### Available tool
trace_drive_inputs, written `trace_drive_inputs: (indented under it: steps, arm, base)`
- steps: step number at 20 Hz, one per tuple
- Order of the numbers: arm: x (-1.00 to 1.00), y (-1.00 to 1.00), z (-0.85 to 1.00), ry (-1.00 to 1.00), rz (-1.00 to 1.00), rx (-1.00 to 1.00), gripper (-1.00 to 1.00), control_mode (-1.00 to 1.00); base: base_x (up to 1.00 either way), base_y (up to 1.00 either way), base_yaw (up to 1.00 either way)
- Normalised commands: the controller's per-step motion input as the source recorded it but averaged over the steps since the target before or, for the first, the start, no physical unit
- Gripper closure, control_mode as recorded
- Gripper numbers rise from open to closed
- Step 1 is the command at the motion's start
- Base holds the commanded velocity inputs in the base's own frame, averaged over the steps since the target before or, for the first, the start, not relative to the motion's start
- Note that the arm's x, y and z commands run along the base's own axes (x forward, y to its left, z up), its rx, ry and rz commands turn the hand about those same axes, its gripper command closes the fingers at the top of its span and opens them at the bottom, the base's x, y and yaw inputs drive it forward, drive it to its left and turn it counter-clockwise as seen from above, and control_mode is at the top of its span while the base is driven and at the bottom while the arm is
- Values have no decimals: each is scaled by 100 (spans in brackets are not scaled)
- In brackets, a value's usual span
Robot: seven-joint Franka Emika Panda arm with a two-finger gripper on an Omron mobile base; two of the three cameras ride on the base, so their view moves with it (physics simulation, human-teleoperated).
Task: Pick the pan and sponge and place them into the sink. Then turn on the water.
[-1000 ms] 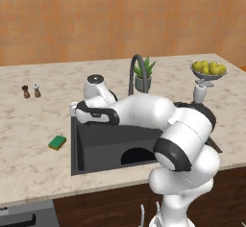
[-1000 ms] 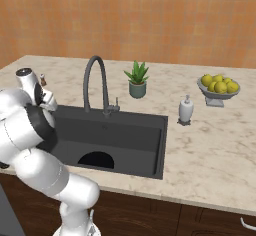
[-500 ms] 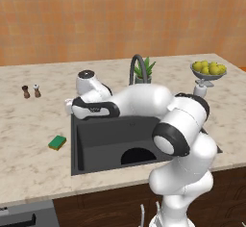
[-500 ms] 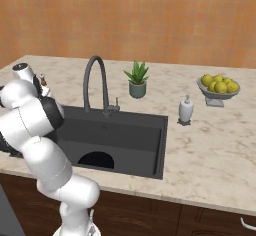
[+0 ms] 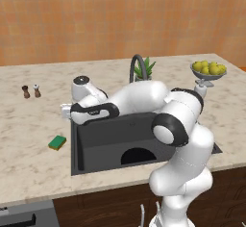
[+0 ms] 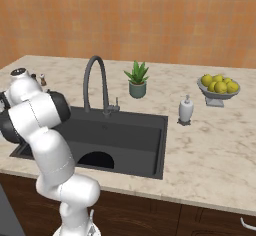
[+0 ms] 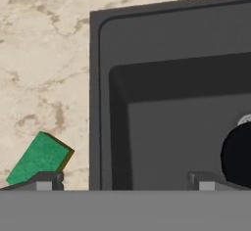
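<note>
One sponge (image 7: 38,160) remains on the desk (image 5: 29,139), just left of the sink (image 5: 96,137). Your gripper (image 7: 122,180) hangs over the sink's left rim, fully open and empty. In the hand view the sponge lies beside one fingertip, long axis slanted. The pan (image 7: 239,156) sits in the basin. Marble desk, orange wall.

The white arm reaches forward and left, bent over the sink's (image 5: 91,139) left rim. Its gripper (image 7: 125,180) points down, fingers (image 7: 46,180) spread wide apart, holding nothing.
</note>
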Motion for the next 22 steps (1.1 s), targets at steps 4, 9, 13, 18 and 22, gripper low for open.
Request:
trace_drive_inputs:
  steps: [4,9,13,18,22]
  arm:
    - [0,20,-8,2,-1,2,-100,-100]
    - [0,35,-15,3,-4,0,-100,-100]
    - [0,32,-13,3,-4,0,-100,-100]
    - [0,24,-9,4,-6,0,-100,-100]
    - [0,28,-16,5,-7,0,-100,-100]
  base:
    - [0,0,0]
    - [0,0,0]
    - [0,0,0]
    - [0,0,0]
    - [0,0,0]
